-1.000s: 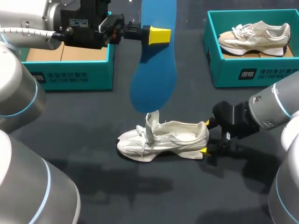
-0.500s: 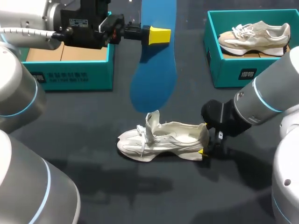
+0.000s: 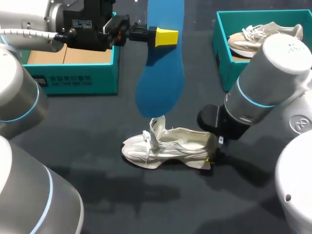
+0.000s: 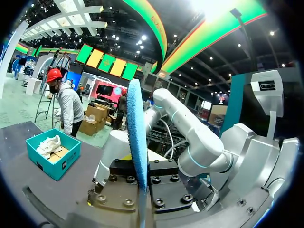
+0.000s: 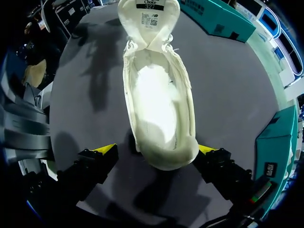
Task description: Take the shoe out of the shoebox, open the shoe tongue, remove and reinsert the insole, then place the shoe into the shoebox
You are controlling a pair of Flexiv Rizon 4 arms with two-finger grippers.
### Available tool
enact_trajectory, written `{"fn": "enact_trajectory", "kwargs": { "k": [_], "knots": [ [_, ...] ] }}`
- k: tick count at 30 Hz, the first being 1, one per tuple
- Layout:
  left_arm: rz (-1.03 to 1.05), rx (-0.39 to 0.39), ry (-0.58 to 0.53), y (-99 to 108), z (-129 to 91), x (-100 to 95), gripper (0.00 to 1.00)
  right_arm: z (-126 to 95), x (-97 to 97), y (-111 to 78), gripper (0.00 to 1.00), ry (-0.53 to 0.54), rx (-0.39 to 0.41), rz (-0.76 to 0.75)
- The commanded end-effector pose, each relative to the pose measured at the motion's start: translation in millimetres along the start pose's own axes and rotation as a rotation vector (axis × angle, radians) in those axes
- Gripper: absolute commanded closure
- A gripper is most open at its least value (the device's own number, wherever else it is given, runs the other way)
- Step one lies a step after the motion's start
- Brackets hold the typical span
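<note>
Astride the shoe [image 5: 159, 99], right gripper [image 5: 156, 149] spread wide.

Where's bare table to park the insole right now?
Free: the table strip on the near side of the shoe, and the patch between the left shoebox and its toe. Crowded: the heel, straddled by the right gripper, and the gap toward the right shoebox, where the left gripper holds the insole.
</note>
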State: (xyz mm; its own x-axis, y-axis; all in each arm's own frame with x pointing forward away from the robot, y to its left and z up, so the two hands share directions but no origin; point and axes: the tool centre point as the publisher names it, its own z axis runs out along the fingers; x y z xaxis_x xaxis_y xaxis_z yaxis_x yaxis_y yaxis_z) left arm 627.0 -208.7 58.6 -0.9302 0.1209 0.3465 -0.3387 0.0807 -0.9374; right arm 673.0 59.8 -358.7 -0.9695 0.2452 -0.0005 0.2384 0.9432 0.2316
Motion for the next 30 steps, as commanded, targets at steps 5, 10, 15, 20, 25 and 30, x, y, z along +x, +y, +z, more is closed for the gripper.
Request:
{"fn": "enact_trajectory", "kwargs": {
  "k": [5,10,15,20,25,30],
  "knots": [
    [0.000,-0.001,-0.001,0.6,0.2,0.1,1.00,-0.1,1.7,4.5,0.00,-0.005,0.187,0.001],
    [0.000,-0.001,-0.001,0.6,0.2,0.1,1.00,-0.1,1.7,4.5,0.00,-0.005,0.187,0.001],
    [0.000,-0.001,-0.001,0.6,0.2,0.1,1.00,-0.6,1.4,4.5,0.00,-0.003,0.194,-0.009],
    [0.000,-0.001,-0.001,0.6,0.2,0.1,1.00,-6.0,0.6,7.3,0.00,-0.002,0.141,-0.037],
    [0.000,-0.001,-0.001,0.6,0.2,0.1,1.00,-10.5,-1.5,13.0,0.00,0.015,0.153,-0.042],
    [0.000,-0.001,-0.001,0.6,0.2,0.1,1.00,-18.9,-2.0,22.0,0.00,0.028,0.177,-0.060]
  ]
}}
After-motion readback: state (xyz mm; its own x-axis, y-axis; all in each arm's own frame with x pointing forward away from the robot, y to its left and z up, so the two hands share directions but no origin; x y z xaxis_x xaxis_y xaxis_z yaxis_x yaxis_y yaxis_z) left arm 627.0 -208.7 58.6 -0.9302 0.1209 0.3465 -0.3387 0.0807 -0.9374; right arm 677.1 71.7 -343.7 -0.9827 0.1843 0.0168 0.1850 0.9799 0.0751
